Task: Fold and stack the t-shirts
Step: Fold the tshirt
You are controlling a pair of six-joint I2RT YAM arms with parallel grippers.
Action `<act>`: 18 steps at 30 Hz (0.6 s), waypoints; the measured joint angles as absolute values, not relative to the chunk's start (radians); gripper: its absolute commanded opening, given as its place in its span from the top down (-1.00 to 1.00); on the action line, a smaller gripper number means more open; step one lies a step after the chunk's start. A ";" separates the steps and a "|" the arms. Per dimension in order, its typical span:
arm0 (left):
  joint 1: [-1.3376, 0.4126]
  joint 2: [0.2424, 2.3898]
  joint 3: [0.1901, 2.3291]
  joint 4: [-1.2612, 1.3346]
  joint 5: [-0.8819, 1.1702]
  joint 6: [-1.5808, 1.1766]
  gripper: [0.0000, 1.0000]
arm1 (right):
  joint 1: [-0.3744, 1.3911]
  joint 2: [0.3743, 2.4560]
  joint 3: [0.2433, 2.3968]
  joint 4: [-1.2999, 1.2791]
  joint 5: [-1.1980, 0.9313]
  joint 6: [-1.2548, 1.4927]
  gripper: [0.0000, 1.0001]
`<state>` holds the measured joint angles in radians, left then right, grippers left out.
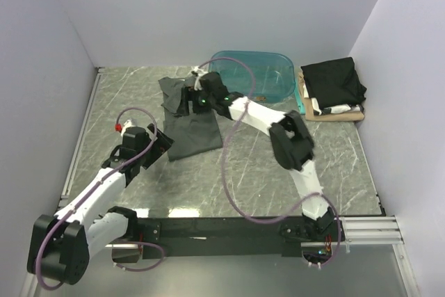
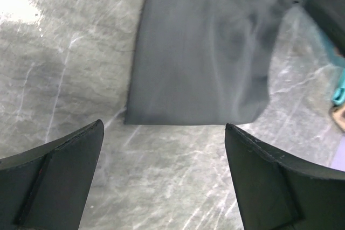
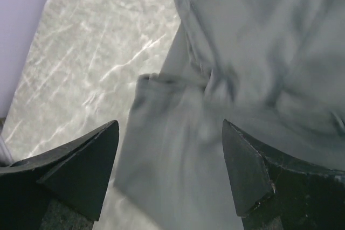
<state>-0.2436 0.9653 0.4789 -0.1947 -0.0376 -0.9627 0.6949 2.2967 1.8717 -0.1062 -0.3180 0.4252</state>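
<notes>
**Right tool [image 1: 189,95] wide over charcoal t-shirt [image 1: 195,126]; left tool [image 1: 156,145] wide short of its hem**

Right tool: jaws wide, hanging over the rumpled end of the charcoal t-shirt. In its wrist view, cloth fills the space under and between the fingers, with a sleeve or turned corner just left of centre. No cloth is seen pinched.

Left tool: jaws wide and empty, low over the bench [image 1: 348,158]. The shirt's straight edge lies just ahead of it, apart from the fingertips.

The garment lies on the bench as a narrow panel running lengthwise from one tool to the other, which suggests it is part-folded. With one tool at each end, the layout suits a two-point lift for the next fold.

The teal tub [image 1: 254,53] sits just beyond the right tool. Whether it touches the shirt cannot be told. The finished stack [image 1: 334,81] lies well to that tool's right, past the tub, with a black tee on top.

Risk: at the rumpled end, a grip may catch more than one layer.
</notes>
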 measured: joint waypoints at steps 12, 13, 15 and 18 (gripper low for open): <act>-0.244 1.167 0.482 -0.136 0.006 -0.940 0.01 | 0.623 1.681 1.241 -0.023 -0.160 0.457 -0.66; -0.244 1.180 0.485 -0.134 0.006 -0.937 0.22 | 0.612 1.677 1.216 -0.026 -0.152 0.461 -0.66; -0.244 1.200 0.493 -0.133 0.005 -0.936 0.31 | 0.601 1.677 1.168 -0.035 -0.140 0.468 -0.66; -0.244 1.230 0.509 -0.133 0.004 -0.931 0.31 | 0.601 1.678 1.120 -0.070 -0.136 0.474 -0.66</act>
<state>-0.2436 1.2297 0.5095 -0.1333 0.0036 -0.9310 0.6010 1.6775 1.1202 -0.0696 -0.1356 0.4740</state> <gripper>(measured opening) 0.349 0.830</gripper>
